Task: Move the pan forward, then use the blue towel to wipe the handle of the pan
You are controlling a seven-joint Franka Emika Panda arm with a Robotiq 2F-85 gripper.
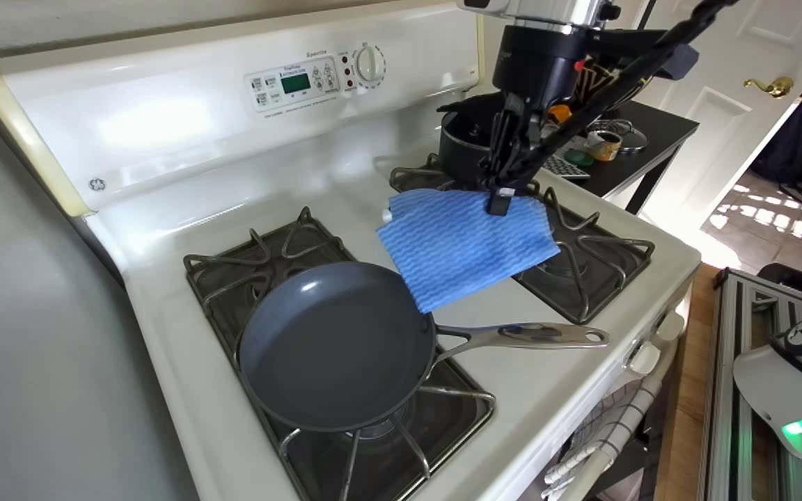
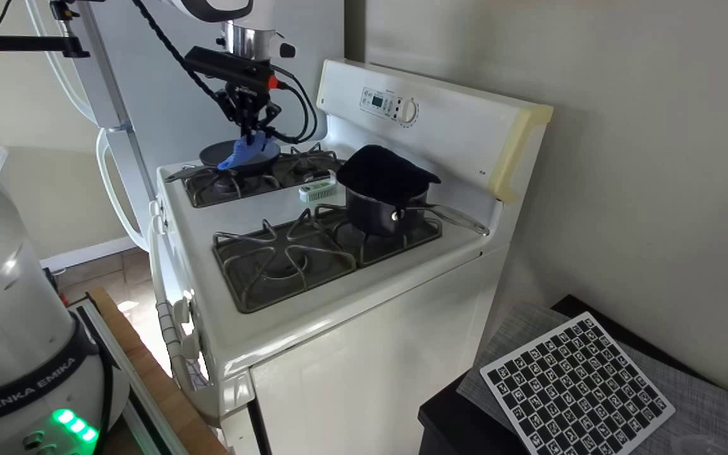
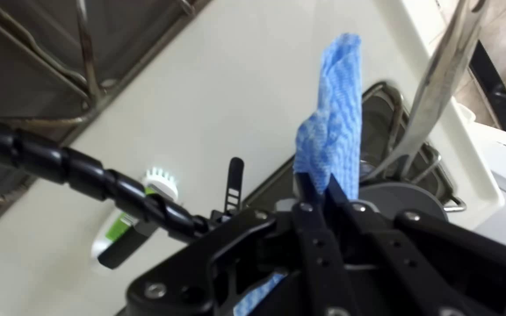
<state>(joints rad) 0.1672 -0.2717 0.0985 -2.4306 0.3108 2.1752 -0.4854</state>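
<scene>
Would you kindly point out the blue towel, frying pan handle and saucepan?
Blue towel [image 1: 468,245]: in an exterior view, on its broad face.
Frying pan handle [image 1: 532,335]: in an exterior view, midway along the metal.
Saucepan [image 2: 371,211]: in an exterior view, on its outer wall.

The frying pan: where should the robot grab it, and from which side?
Probably the middle of the metal handle of the frying pan, from above, with the pincer closing across it. The handle forks near the pan, then becomes one bar sticking out over the white stovetop, toward its front edge. The pincer holds the blue towel, so it should let go first.
</scene>
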